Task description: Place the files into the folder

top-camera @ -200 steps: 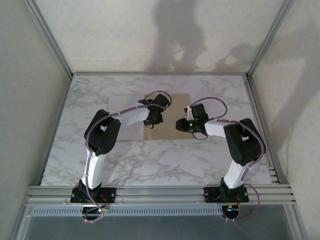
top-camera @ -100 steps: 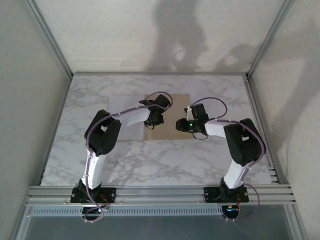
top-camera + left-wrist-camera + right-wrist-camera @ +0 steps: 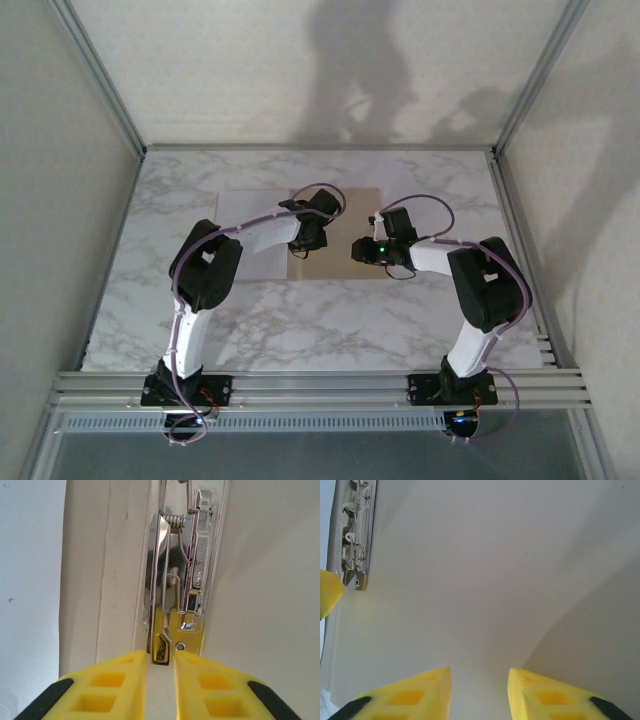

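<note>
The tan folder [image 3: 345, 215] lies open and flat at the middle back of the table. A metal clip [image 3: 187, 580] runs along its spine and also shows in the right wrist view [image 3: 354, 535]. The files [image 3: 245, 215], white sheets, lie flat just left of the spine [image 3: 30, 580]. My left gripper [image 3: 303, 245] is down at the near end of the clip, with its yellow fingertips [image 3: 161, 655] parted around the clip's small push tab [image 3: 161, 651]. My right gripper [image 3: 358, 250] hovers open over the folder's bare right panel [image 3: 495, 580] with nothing between its fingers [image 3: 480, 672].
The marble table [image 3: 330, 320] spreads out around the folder. Metal frame posts and pale walls stand at the left, right and back. A rail [image 3: 320, 385] runs along the near edge by the arm bases.
</note>
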